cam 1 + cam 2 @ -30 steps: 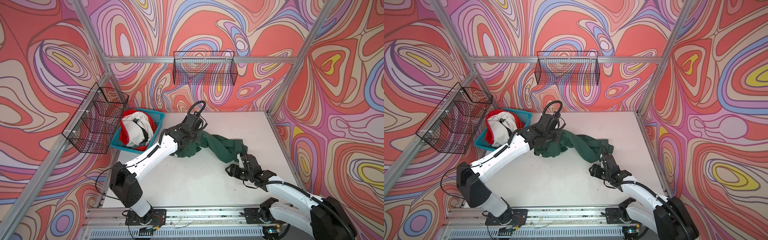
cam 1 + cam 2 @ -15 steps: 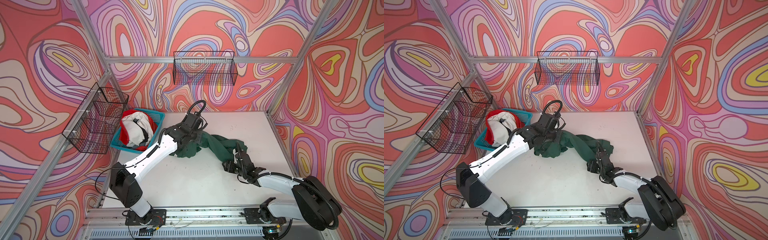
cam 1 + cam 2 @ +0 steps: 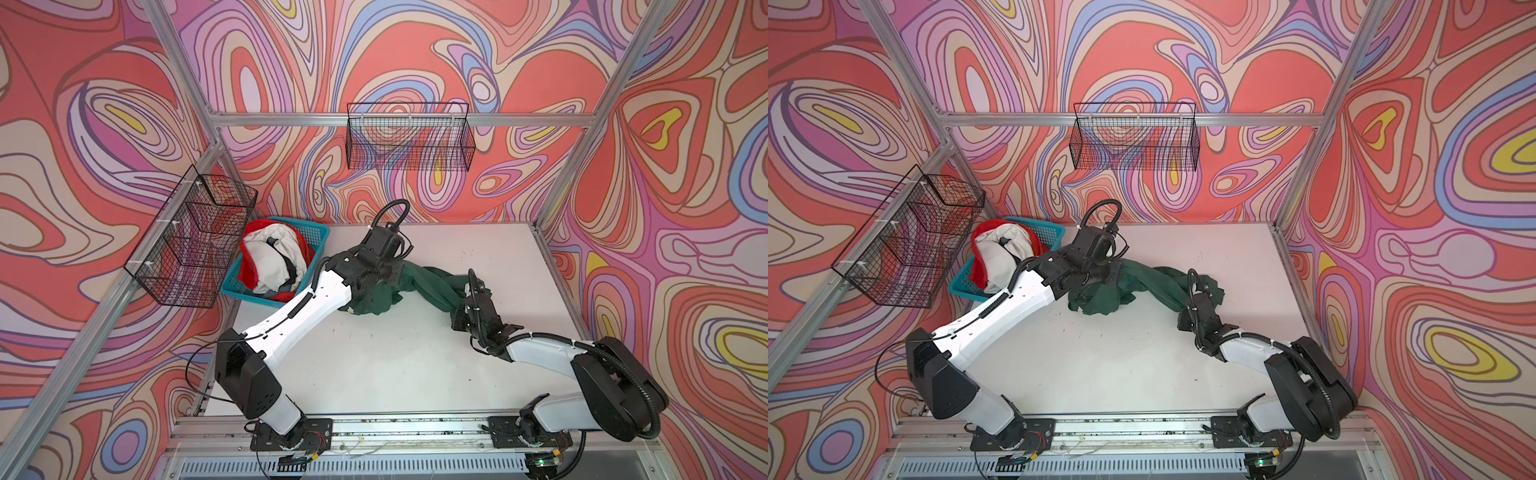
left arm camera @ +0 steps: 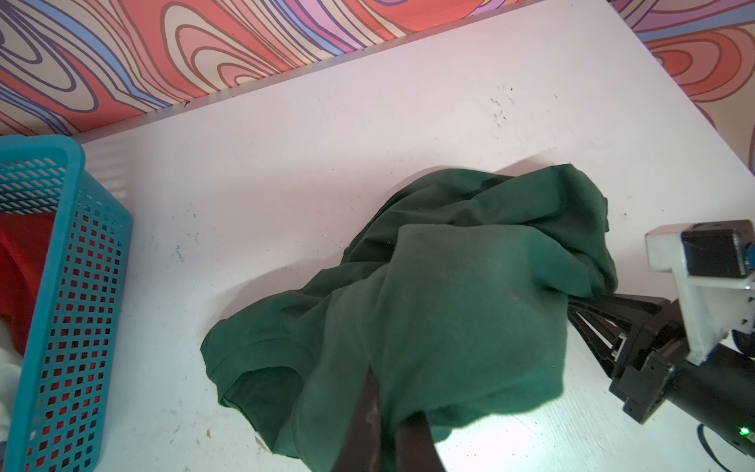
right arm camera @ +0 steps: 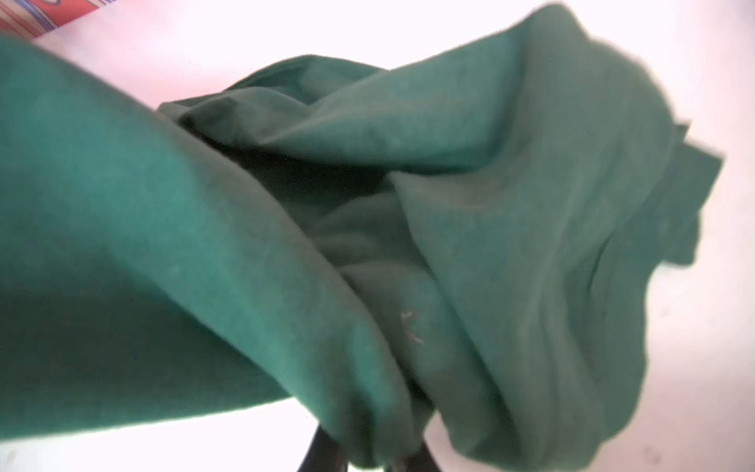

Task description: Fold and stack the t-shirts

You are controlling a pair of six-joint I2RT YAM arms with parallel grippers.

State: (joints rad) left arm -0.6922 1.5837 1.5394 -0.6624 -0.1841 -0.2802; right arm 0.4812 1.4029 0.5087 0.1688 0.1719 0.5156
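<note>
Green t-shirt [image 3: 432, 282] lies bunched and unfolded mid-table [image 3: 415, 365]; left gripper [image 4: 384, 408] clamped on its left end, right gripper [image 5: 363, 453] pinched onto its right end. No fold made, no stack begun; other t-shirts [image 3: 270, 257] heaped in the blue basket [image 3: 320, 232], far left.

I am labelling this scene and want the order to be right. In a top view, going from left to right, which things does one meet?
Black wire basket on the left wall → blue basket → green t-shirt → right gripper, shut on the t-shirt's right end.
</note>
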